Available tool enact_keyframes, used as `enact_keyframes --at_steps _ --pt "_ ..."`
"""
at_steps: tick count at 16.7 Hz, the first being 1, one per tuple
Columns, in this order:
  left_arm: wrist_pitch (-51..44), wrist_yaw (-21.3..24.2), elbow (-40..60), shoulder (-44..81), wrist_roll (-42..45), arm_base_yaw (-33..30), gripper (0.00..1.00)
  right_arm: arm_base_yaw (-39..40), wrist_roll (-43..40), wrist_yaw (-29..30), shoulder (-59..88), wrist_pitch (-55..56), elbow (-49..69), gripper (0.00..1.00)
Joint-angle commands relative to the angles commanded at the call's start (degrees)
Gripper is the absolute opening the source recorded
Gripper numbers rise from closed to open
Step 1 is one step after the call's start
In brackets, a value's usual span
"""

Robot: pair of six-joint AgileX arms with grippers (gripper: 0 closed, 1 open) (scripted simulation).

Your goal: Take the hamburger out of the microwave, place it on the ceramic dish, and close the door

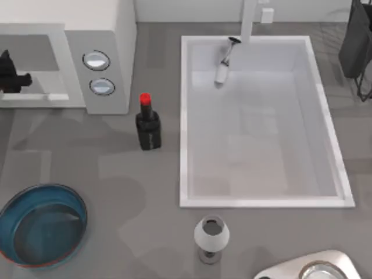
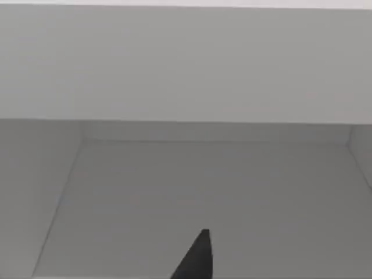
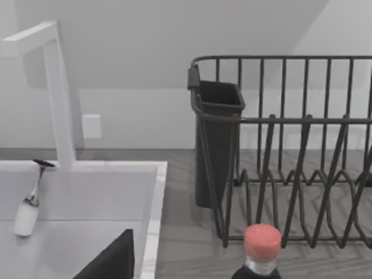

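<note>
The microwave stands at the table's back left, its two dials facing front. My left gripper is at its framed front opening, at the picture's left edge. The left wrist view looks into the grey cavity, whose floor is bare, with one dark fingertip low in the picture. The hamburger is out of view, and so is the door. The blue ceramic dish sits at the front left with nothing in it. My right arm is parked at the front right; one dark finger of it shows before the sink's edge in the right wrist view.
A black bottle with a red cap stands between the microwave and the white sink. A grey-white goblet stands in front of the sink. A dark dish rack is at the back right, and a red bottle cap shows near it.
</note>
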Motion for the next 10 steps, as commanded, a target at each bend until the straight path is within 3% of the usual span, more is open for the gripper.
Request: enact_keyframes --at_steps 5,10 --pt "-14.2 -4.8 7.0 -0.2 -14.6 -4.9 0.00 0.0 0.0 0.0 0.0 0.0 0.0 1.00" --pt "-39.7 -13.1 17.7 0.7 -41.9 -13.3 0.00 0.0 0.0 0.0 0.0 0.0 0.0 1.00"
